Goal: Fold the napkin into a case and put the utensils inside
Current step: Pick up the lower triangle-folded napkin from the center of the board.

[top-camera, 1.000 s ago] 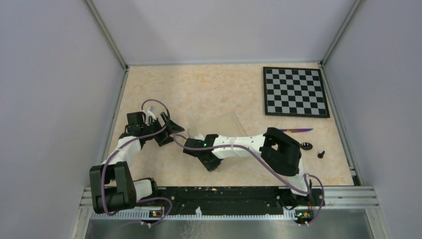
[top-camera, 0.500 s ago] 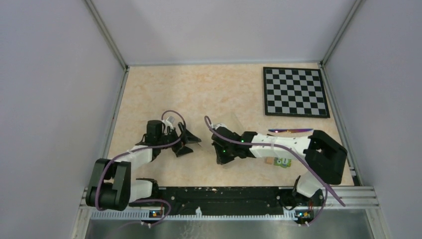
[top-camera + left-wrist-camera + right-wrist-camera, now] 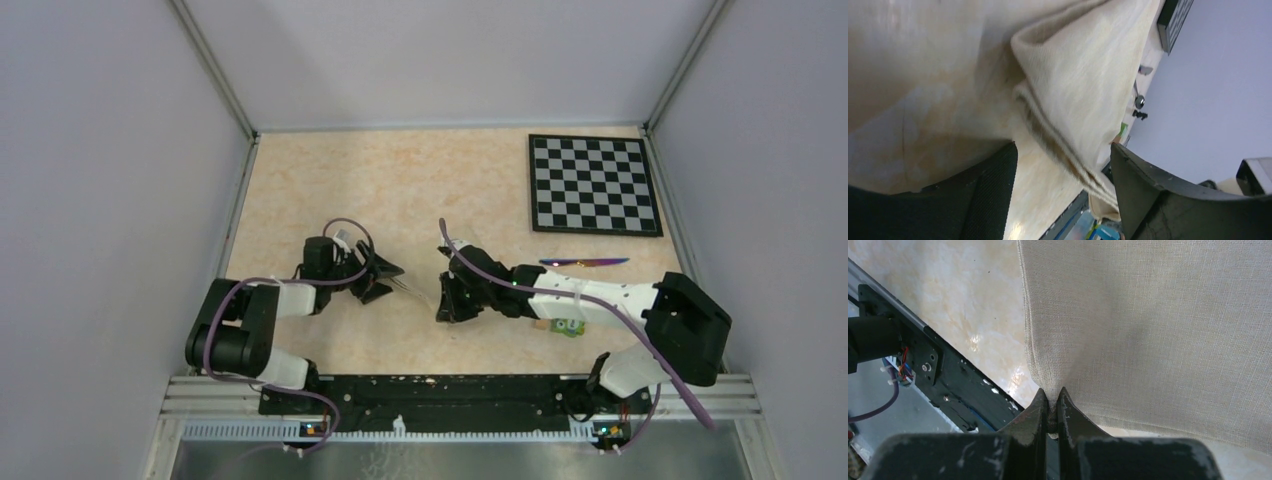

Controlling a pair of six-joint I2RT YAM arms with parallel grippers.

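The beige-cream napkin (image 3: 1148, 330) is bunched in loose layers. My right gripper (image 3: 1053, 401) is shut on its near corner and holds it just above the table. In the top view the napkin (image 3: 424, 293) shows only as a pale strip between the two grippers. My left gripper (image 3: 1063, 150) is open, with the napkin's layered edge (image 3: 1073, 100) running between its jaws, close to the right finger. In the top view the left gripper (image 3: 388, 279) faces the right gripper (image 3: 448, 300). One purple-blue utensil (image 3: 585, 263) lies below the chessboard; the other utensils are hidden.
A black-and-white chessboard (image 3: 594, 184) lies at the back right. A small green block with white dots (image 3: 568, 326) sits beside the right forearm. The black base rail (image 3: 450, 392) runs along the near edge. Grey walls enclose the table on three sides.
The left gripper has moved right to the napkin's edge. The right gripper has moved up and turned, and the right arm's elbow has swung to the far right, uncovering the green block.
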